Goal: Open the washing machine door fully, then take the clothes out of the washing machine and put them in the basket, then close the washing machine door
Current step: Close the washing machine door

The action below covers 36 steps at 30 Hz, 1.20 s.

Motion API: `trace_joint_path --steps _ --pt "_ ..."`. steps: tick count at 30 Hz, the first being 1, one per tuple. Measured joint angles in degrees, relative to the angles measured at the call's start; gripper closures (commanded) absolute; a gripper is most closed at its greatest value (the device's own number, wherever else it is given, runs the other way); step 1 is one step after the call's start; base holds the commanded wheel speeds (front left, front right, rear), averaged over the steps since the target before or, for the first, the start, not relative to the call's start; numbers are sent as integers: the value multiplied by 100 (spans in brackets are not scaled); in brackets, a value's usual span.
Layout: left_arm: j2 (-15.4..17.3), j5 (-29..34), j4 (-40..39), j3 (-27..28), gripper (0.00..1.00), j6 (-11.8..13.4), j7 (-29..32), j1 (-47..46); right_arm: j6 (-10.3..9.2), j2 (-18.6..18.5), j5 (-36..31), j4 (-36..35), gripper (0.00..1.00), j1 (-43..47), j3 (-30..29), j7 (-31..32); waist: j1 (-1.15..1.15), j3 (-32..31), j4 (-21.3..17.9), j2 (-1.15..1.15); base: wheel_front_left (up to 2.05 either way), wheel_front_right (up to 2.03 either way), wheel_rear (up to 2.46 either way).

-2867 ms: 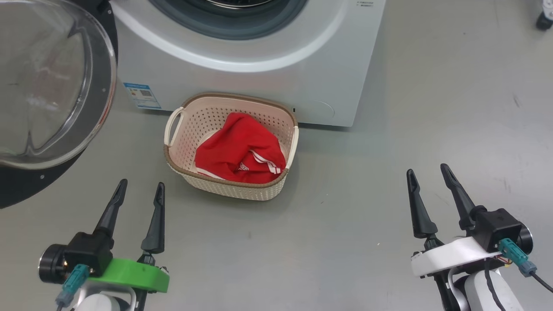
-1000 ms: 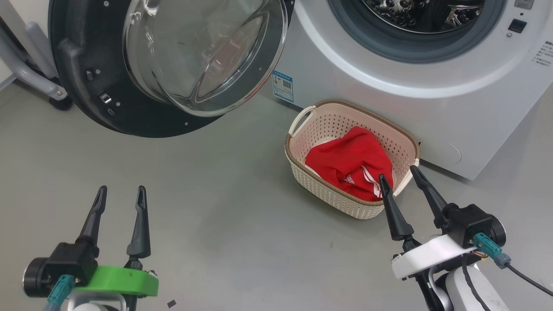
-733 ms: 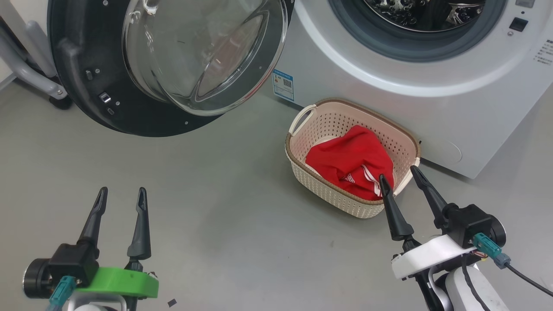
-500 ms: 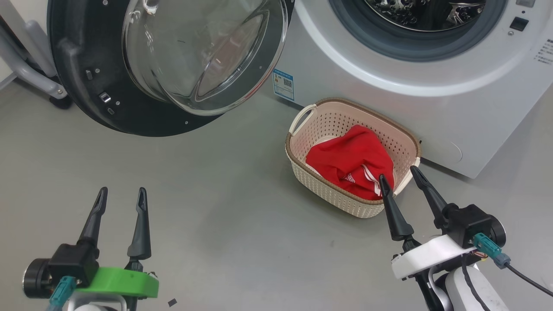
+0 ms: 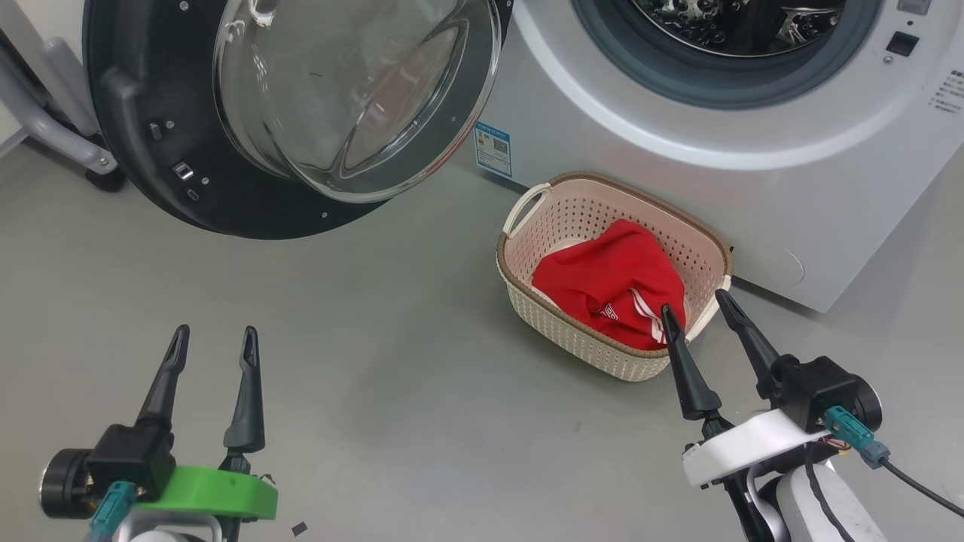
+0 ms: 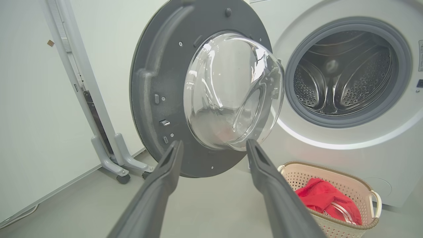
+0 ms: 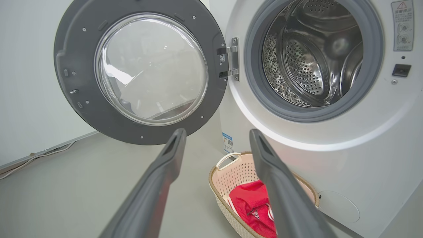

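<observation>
The washing machine (image 5: 678, 173) stands at the upper right with its door (image 5: 151, 181) swung wide open to the left, glass bowl (image 5: 354, 90) bulging toward me. Its steel drum (image 7: 307, 56) looks bare inside. The red clothes (image 5: 614, 290) lie in the cream basket (image 5: 527, 301) on the floor against the machine's front. My left gripper (image 5: 215, 339) is open and empty at the lower left, well short of the door. My right gripper (image 5: 693, 305) is open and empty, its fingertips just in front of the basket's near right corner. The door (image 6: 158, 82) and basket (image 6: 360, 191) appear beyond my left fingers.
A grey wheeled stand (image 5: 68, 143) sits behind the door at the far left, its feet (image 6: 119, 165) on the floor by a white wall panel. Bare grey floor (image 5: 392, 376) spreads between my grippers and the door. A small dark scrap (image 5: 299, 528) lies near my left wrist.
Since the earliest frame the camera has turned left, bringing the open door and the drum into view. Over the last second nothing has visibly moved; both grippers stay open.
</observation>
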Motion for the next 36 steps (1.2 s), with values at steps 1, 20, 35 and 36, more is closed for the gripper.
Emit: trace_joint_path --steps 1,20,35,36 --pt "0 -2 -2 1 0 0 0 0 0 0 0 0 0 0 0 0 0 -1 0 0 0 0 0" --pt "-2 -99 -169 44 100 0 0 3 0 -36 -75 -63 0 3 48 0 0 268 8 0 0 0 0" --pt "737 -450 -899 1547 100 -5 -30 -875 0 -409 -425 -476 0 -169 265 213 0 905 -164 0 0 0 0" --pt "809 -492 -944 1646 100 -9 -30 -961 0 -425 -433 -504 0 -197 266 234 0 955 -183 0 0 0 0"
